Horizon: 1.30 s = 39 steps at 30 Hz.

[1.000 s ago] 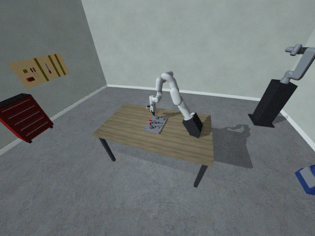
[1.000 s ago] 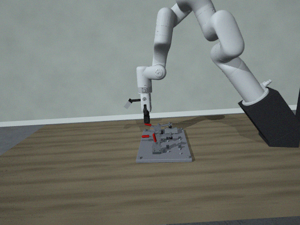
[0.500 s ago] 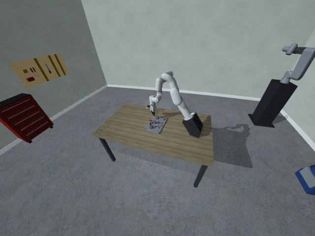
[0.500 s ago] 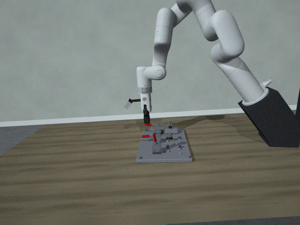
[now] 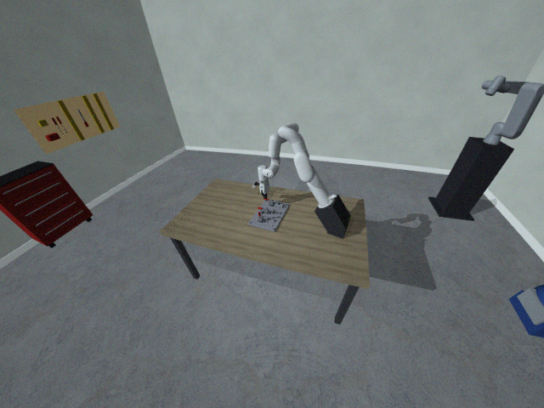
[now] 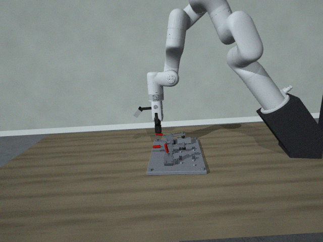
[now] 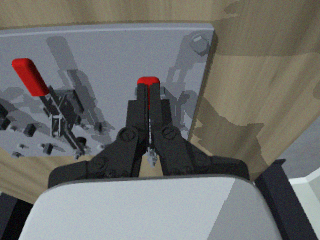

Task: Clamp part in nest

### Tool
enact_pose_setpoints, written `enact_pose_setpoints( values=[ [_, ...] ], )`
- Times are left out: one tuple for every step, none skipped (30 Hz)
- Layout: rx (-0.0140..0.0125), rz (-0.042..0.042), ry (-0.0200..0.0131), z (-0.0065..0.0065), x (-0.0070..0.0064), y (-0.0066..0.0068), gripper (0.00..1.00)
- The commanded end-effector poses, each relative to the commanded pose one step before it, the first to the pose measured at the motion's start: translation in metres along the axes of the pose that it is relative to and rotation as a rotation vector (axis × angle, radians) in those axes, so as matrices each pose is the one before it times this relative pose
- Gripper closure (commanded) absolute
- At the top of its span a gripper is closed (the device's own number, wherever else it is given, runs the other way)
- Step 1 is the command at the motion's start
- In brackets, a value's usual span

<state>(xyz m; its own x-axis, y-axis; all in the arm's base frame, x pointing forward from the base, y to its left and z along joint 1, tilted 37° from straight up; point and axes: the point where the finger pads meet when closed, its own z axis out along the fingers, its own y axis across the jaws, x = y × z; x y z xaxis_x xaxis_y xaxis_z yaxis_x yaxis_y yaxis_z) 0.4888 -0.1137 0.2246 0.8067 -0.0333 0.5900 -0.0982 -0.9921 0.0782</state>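
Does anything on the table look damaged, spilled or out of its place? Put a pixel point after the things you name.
Nothing stands out: the fixture plate (image 5: 257,224) (image 6: 156,168) (image 7: 110,42) lies flat on the table (image 5: 211,237) (image 6: 104,203) (image 7: 245,80), with no spill or breakage visible. Fine damage I cannot judge.
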Motion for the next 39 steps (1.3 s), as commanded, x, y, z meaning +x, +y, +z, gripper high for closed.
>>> enact_pose_setpoints(
  values=[
    [-0.00011, 0.00030, 0.00317, -0.00081, 0.00133, 0.00022, 1.00],
    [0.00000, 0.00000, 0.00000, 0.00000, 0.00000, 0.00000, 1.00],
    [0.00000, 0.00000, 0.00000, 0.00002, 0.00000, 0.00000, 1.00],
    [0.00000, 0.00000, 0.00000, 0.00013, 0.00000, 0.00000, 1.00],
    [0.00000, 0.00000, 0.00000, 0.00027, 0.00000, 0.00000, 1.00],
    [0.00000, 0.00000, 0.00000, 0.00037, 0.00000, 0.00000, 1.00],
    [0.00000, 0.00000, 0.00000, 0.00041, 0.00000, 0.00000, 1.00],
    [0.00000, 0.00000, 0.00000, 0.00037, 0.00000, 0.00000, 1.00],
    [0.00000, 0.00000, 0.00000, 0.00027, 0.00000, 0.00000, 1.00],
    [0.00000, 0.00000, 0.00000, 0.00013, 0.00000, 0.00000, 1.00],
    [0.00000, 0.00000, 0.00000, 0.00002, 0.00000, 0.00000, 1.00],
    [0.00000, 0.00000, 0.00000, 0.00000, 0.00000, 0.00000, 1.00],
    [0.00000, 0.00000, 0.00000, 0.00000, 0.00000, 0.00000, 1.00],
    [0.00000, 0.00000, 0.00000, 0.00000, 0.00000, 0.00000, 1.00],
    [0.00000, 0.00000, 0.00000, 0.00000, 0.00000, 0.00000, 1.00],
    [0.00000, 0.00000, 0.00000, 0.00000, 0.00000, 0.00000, 1.00],
    [0.00000, 0.00000, 0.00000, 0.00000, 0.00000, 0.00000, 1.00],
    [0.00000, 0.00000, 0.00000, 0.00000, 0.00000, 0.00000, 1.00],
    [0.00000, 0.00000, 0.00000, 0.00000, 0.00000, 0.00000, 1.00],
    [0.00000, 0.00000, 0.00000, 0.00000, 0.00000, 0.00000, 1.00],
    [0.00000, 0.00000, 0.00000, 0.00000, 0.00000, 0.00000, 1.00],
    [0.00000, 0.00000, 0.00000, 0.00000, 0.00000, 0.00000, 1.00],
    [0.00000, 0.00000, 0.00000, 0.00002, 0.00000, 0.00000, 1.00],
    [0.00000, 0.00000, 0.00000, 0.00013, 0.00000, 0.00000, 1.00],
    [0.00000, 0.00000, 0.00000, 0.00027, 0.00000, 0.00000, 1.00],
    [0.00000, 0.00000, 0.00000, 0.00037, 0.00000, 0.00000, 1.00],
    [0.00000, 0.00000, 0.00000, 0.00041, 0.00000, 0.00000, 1.00],
    [0.00000, 0.00000, 0.00000, 0.00037, 0.00000, 0.00000, 1.00],
    [0.00000, 0.00000, 0.00000, 0.00027, 0.00000, 0.00000, 1.00],
    [0.00000, 0.00000, 0.00000, 0.00013, 0.00000, 0.00000, 1.00],
    [0.00000, 0.00000, 0.00000, 0.00002, 0.00000, 0.00000, 1.00],
    [0.00000, 0.00000, 0.00000, 0.00000, 0.00000, 0.00000, 1.00],
    [0.00000, 0.00000, 0.00000, 0.00000, 0.00000, 0.00000, 1.00],
    [0.00000, 0.00000, 0.00000, 0.00000, 0.00000, 0.00000, 1.00],
    [0.00000, 0.00000, 0.00000, 0.00000, 0.00000, 0.00000, 1.00],
    [0.00000, 0.00000, 0.00000, 0.00000, 0.00000, 0.00000, 1.00],
    [0.00000, 0.00000, 0.00000, 0.00000, 0.00000, 0.00000, 1.00],
    [0.00000, 0.00000, 0.00000, 0.00000, 0.00000, 0.00000, 1.00],
    [0.00000, 0.00000, 0.00000, 0.00000, 0.00000, 0.00000, 1.00]
  ],
)
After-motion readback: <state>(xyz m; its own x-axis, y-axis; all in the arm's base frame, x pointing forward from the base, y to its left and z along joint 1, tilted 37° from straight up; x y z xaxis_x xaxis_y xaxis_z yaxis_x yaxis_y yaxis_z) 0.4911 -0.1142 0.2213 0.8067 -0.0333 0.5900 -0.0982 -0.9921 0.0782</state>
